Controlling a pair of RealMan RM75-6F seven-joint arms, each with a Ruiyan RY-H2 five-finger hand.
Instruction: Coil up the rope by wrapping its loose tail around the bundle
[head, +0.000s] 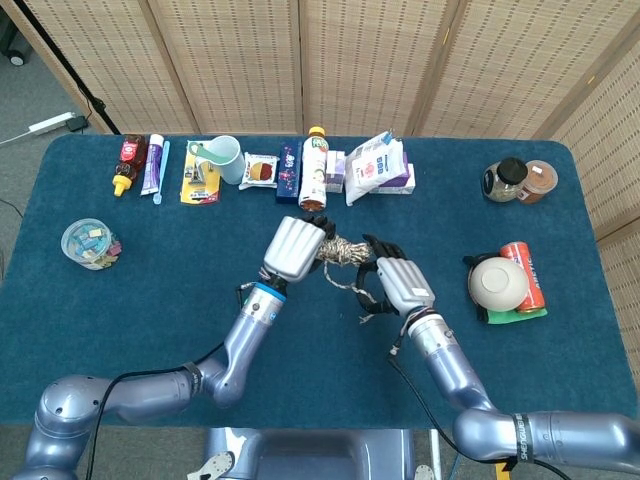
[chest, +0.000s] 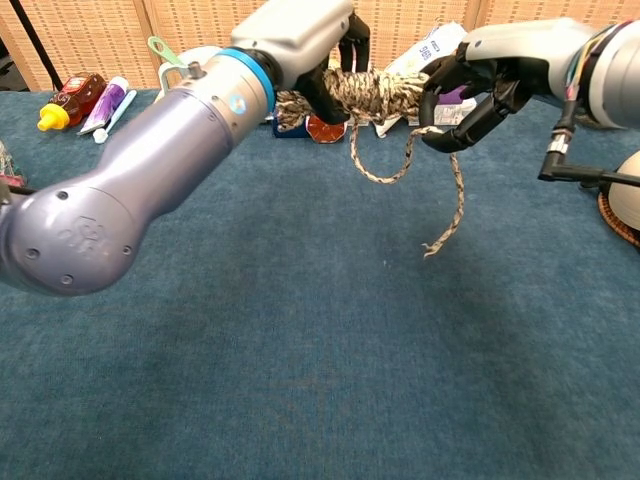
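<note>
**Inspector:** While both arms are raised over the middle of the table (head: 120, 320), what does each hand have?

**Assistant:** The left hand (head: 293, 249) has its fingers closed around the rope bundle (chest: 375, 92), gripping the left end of it in the air. The right hand (head: 403, 283) sits just to the right of the bundle with its fingers (chest: 470, 125) curled; the loose tail (chest: 450, 190) passes through them, so it has the tail pinched.

**Inspector:** Position of the rope itself?

**Assistant:** The bundle lies roughly level between the two hands, clear of the cloth. From its underside a slack loop (chest: 378, 165) hangs down, rises to the right hand, and past the fingers the tail drops free, its frayed end (chest: 428, 248) hanging above the table surface without touching it, as far as the chest view shows.

**Inspector:** Surroundings, working outward?

**Assistant:** Behind the hands, along the far edge: a bottle with a yellow cap (head: 314, 168), a white pouch (head: 375, 165) leaning on a purple box (head: 396, 181), a snack packet (head: 262, 171), and a light blue mug (head: 222, 157). Further left, a toothpaste tube (head: 151, 164) and a small red bottle (head: 127, 164). Near the left edge, a clear tub (head: 88, 242). To the right, a white bowl (head: 497, 282) upturned beside a red can (head: 524, 274), and two jars (head: 522, 180) at the far right corner.
</note>
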